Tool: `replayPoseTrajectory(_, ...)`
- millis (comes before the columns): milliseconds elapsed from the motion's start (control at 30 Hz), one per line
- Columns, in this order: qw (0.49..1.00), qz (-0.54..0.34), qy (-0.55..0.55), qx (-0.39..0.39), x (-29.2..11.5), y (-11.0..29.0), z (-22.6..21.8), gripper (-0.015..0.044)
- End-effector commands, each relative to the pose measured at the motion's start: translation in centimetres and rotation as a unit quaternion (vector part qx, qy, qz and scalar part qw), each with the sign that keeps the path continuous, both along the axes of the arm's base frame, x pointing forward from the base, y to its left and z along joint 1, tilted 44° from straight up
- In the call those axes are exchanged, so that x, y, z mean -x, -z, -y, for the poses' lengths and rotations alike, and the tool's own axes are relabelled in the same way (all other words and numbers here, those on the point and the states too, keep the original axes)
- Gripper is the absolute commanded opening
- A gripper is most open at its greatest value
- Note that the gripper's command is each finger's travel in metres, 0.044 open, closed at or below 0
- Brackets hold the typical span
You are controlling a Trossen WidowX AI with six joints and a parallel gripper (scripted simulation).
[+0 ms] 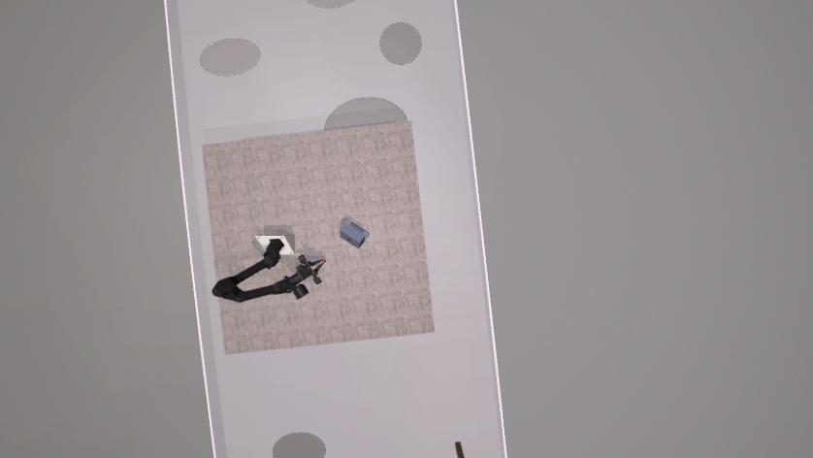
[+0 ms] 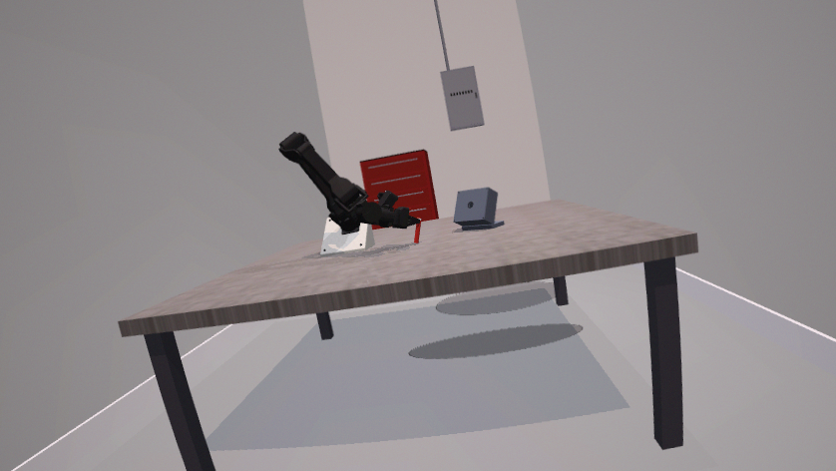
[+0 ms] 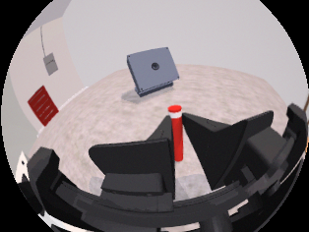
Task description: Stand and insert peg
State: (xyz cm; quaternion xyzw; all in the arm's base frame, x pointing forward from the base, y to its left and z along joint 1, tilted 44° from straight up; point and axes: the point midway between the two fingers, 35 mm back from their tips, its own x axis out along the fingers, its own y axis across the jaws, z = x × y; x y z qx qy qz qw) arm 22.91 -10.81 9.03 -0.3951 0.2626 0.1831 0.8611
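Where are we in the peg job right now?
Done: the peg is picked up and turned upright, white band on top. In hand: the gripper has its jaws shut on it, low over the table; whether the plain end touches is unclear. Left: release, regrasp, insertion into the panel hole, retreat.
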Motion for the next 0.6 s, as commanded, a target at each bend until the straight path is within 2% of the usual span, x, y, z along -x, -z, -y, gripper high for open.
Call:
replayPoseTrajectory(0, 1.000, 0.012, -0.014, -0.011, 0.26, -0.03, 0.08, 0.0050)
replayPoseTrajectory(567, 0.997, 0.048, -0.048, -0.042, 1.07, -0.19, 0.55, 0.0050)
